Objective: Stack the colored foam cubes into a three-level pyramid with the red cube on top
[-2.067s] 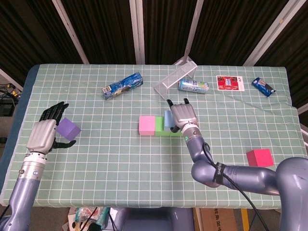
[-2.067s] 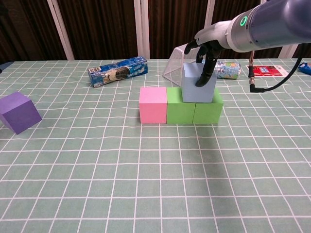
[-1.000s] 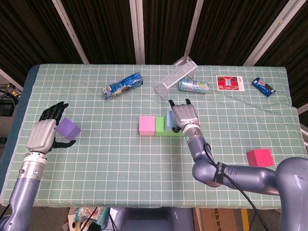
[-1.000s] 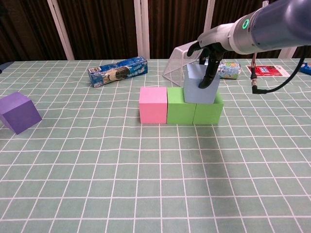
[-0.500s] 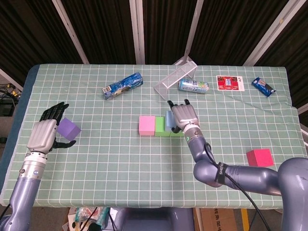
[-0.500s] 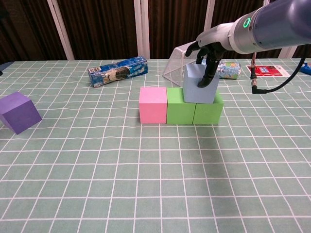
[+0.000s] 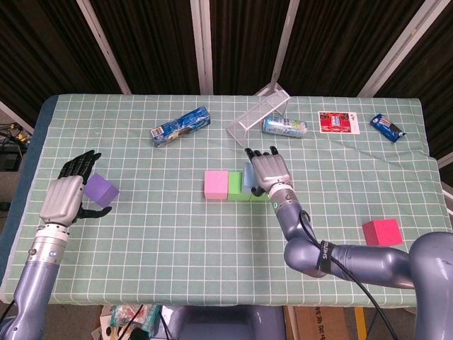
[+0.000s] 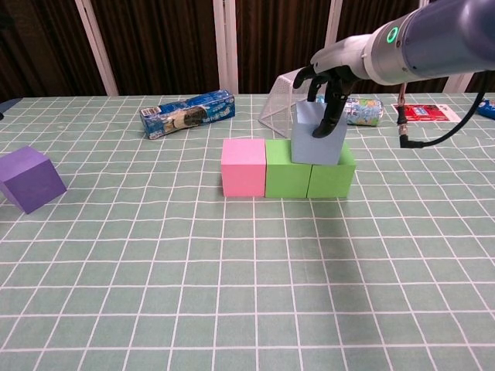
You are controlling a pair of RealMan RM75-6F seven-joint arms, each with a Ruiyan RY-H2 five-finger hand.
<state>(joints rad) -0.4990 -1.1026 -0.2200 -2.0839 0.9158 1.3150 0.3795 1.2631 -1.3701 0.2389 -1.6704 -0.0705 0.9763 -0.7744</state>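
A pink cube (image 8: 244,167) and two green cubes (image 8: 286,176) (image 8: 331,179) stand in a row on the checked cloth. A light blue cube (image 8: 315,143) sits on top of the green pair, over their seam. My right hand (image 8: 329,85) grips it from above, with fingers down its front face; from the head the right hand (image 7: 269,170) hides most of the blue cube (image 7: 247,177). At far left my left hand (image 7: 67,195) is open beside the purple cube (image 7: 100,189), fingers spread. The red cube (image 7: 381,231) lies alone at the right front.
A blue cookie pack (image 7: 180,126) lies behind the row to the left. A clear plastic rack (image 7: 258,112) and a lying can (image 7: 284,127) sit just behind my right hand. A red card (image 7: 338,122) and a blue packet (image 7: 388,126) are at the far right.
The right hand has shifted slightly on the blue cube, which stays on the green pair. The left hand and purple cube have not moved.
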